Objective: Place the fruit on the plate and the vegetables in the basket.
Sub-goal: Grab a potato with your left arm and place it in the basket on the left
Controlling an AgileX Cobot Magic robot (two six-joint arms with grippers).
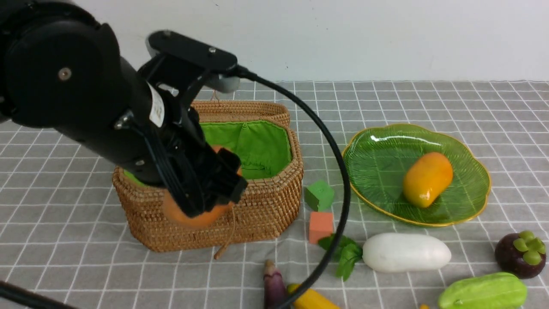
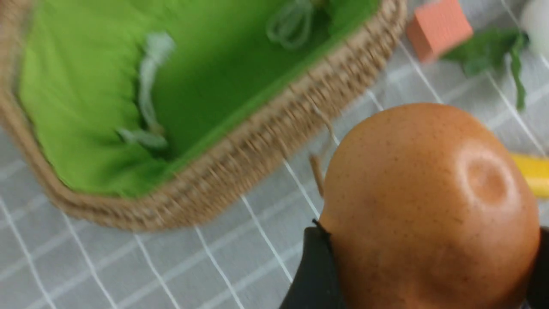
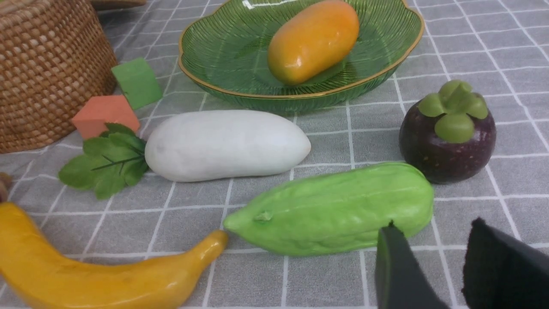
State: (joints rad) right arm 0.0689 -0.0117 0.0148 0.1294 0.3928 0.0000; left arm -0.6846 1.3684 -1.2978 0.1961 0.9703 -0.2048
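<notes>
L jaws wide, clamped on potato [image 2: 429, 206] by basket [image 1: 266, 210] front wall; R jaws part-open, empty.

Rough woven wicker basket [image 1: 257, 210], glossy ribbed glass plate [image 1: 377, 163], smooth speckled potato [image 2: 429, 206].

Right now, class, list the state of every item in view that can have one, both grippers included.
left gripper: open wide, gripping potato
potato: gripped, outside basket
right gripper: open, empty
basket: open, nothing visible inside
plate: holds mango
mango: lying on plate
radish: lying on cloth
gourd: lying on cloth
banana: lying on cloth
eggplant: lying on cloth
mangosteen: upright on cloth
</notes>
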